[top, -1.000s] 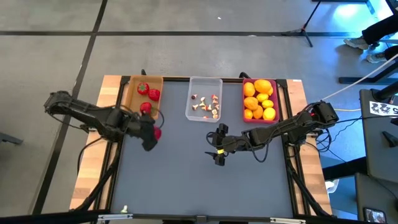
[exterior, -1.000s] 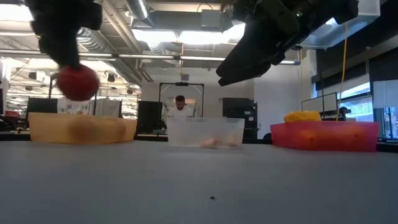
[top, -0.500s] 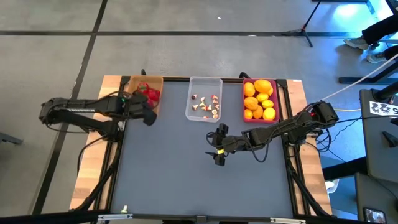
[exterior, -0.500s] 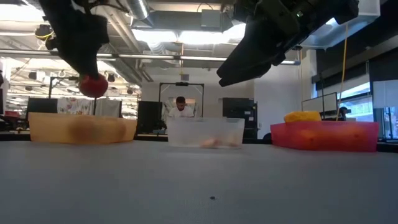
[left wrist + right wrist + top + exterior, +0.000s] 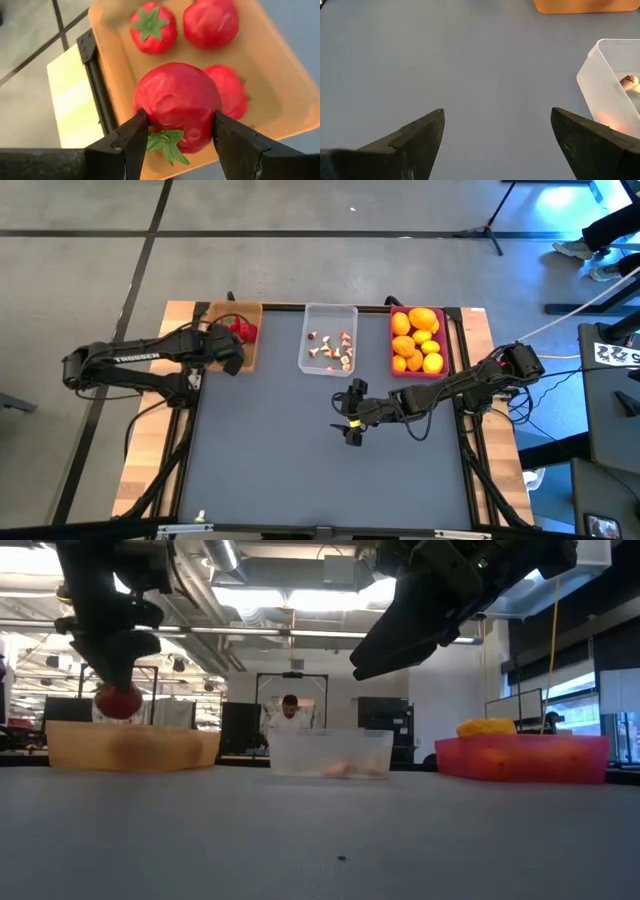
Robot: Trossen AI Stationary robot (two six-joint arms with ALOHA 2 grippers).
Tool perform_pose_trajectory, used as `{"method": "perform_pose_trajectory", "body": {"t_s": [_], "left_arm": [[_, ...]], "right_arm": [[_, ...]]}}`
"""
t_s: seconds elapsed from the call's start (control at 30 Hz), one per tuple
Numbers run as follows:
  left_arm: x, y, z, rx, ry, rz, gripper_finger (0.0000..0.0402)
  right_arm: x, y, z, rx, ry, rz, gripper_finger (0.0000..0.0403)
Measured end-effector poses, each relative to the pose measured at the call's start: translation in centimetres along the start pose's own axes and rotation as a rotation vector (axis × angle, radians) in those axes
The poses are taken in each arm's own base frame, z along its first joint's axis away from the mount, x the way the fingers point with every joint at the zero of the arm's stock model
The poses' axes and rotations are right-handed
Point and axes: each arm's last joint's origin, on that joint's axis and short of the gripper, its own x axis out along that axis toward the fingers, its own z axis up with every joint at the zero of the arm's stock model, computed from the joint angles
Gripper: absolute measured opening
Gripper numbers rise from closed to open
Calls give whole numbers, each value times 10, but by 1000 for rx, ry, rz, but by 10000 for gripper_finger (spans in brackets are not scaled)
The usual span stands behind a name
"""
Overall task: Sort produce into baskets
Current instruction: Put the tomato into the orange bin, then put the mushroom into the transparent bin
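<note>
L arm: your left gripper (image 5: 177, 131) now hangs over the tan-brown basket (image 5: 213, 340); a sec ago it was out over the gray table (image 5: 300, 450) just in front of that basket, so it has swung back and across to the drop spot.
L grip: clamped on a red tomato (image 5: 177, 106), one finger each side, green top pointing down toward the wrist cam.
Height: low view shows the held tomato just above the basket's rim, lower than half a sec ago. You're descending, not yet released.
Basket contents: 3 other red tomatoes (image 5: 154, 27) already lie in the tan-brown one; the held tomato sits right above them, w/ no clear contact yet.
R arm: right gripper (image 5: 351, 429) parked over mid-table, just in front of the clear basket (image 5: 327, 338), jaws spread wide, holding nothing. No shift over the last sec.
Other baskets: clear one holds the small mushroom bits (image 5: 335, 352); pink basket (image 5: 418, 370) is full of yellow/orange fruit (image 5: 421, 318).
Table: no loose produce visible in the high view.
Meaning: looks like this is the last piece; once you let go over the tan-brown basket, sorting should be done.
Watch: tomato may roll off the ones beneath, so release low & near the basket's middle.
</note>
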Motion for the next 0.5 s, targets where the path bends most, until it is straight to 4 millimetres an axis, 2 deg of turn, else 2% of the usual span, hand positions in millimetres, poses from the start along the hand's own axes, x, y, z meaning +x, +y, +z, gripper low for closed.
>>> {"method": "perform_pose_trajectory", "body": {"t_s": [0.2,0.33,0.5], "left_arm": [[7,7,-9,21,140,15,205],[12,11,-15,17,223,24,240],[14,11,-14,25,238,3,285]], "right_arm": [[0,0,0,0,0,0,360],[0,0,0,0,-2,0,360],[0,0,0,1,-4,1,360]]}}
